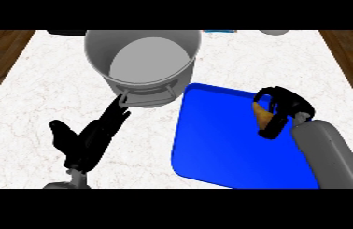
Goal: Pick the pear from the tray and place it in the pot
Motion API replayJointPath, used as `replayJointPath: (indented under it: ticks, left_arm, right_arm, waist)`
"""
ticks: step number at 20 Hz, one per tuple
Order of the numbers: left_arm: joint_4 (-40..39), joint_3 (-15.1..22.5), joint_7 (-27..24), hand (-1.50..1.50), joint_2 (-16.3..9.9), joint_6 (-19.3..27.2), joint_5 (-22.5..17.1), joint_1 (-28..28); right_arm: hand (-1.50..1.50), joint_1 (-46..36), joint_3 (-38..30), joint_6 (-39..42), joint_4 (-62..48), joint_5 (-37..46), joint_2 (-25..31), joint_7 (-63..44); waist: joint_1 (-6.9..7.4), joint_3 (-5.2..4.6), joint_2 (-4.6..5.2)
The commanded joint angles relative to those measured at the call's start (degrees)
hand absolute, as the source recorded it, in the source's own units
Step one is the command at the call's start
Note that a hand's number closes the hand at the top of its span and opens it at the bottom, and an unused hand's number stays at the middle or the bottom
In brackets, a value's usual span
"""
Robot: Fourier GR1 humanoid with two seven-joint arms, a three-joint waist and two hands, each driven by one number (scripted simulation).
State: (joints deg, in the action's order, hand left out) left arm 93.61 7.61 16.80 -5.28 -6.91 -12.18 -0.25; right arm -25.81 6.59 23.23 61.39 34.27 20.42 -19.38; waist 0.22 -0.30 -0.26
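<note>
**Inspector:** Over the right side of the blue tray (214, 139), the pear (261, 114) sits inside the right hand (279, 112). Only a tan-orange sliver shows between the curled fingers and thumb; most of the fruit is hidden.

**Assessor:** Is it clear of the tray?

**Inspector:** I judge it lifted, but the steep downward view does not let me confirm a gap beneath it.

**Assessor:** And the destination?

**Inspector:** A grey pot (148, 67) stands on the marble counter (41, 97), up and to the left of the tray, its near wall just beside the tray's far-left corner. Its mouth is open and nothing shows inside.

**Assessor:** Left hand?

**Inspector:** The left hand (93, 137) is open, fingers straight, holding nothing. Its fingertips lie at the pot's near handle (124, 99); whether they touch, I cannot tell.

**Assessor:** Risks?

**Inspector:** Three, in my judgement. First, a pear tapers, so it may slide out of the curled fingers during the carry leftward. Second, the pot's wall is tall; a low approach could strike the rim and tip or shove the pot. Third, any movement of the left hand could nudge the handle and shift the target under the release.
</note>
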Motion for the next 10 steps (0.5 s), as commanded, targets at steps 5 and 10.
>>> replayJointPath:
  ticks: [5,10]
  left_arm:
    - [2.4,-2.0,1.8,0.0,-1.7,-1.0,-1.6,0.8]
    - [2.7,-1.3,1.9,0.0,-0.7,-1.0,-1.3,1.7]
  right_arm:
    - [1.5,1.9,13.7,-6.5,8.9,11.9,-6.8,0.9]
    - [1.5,1.2,11.1,-2.6,22.8,12.5,-5.9,-8.0]
  waist:
    - [0.08,0.29,0.19]
    - [-0.45,0.27,0.02]
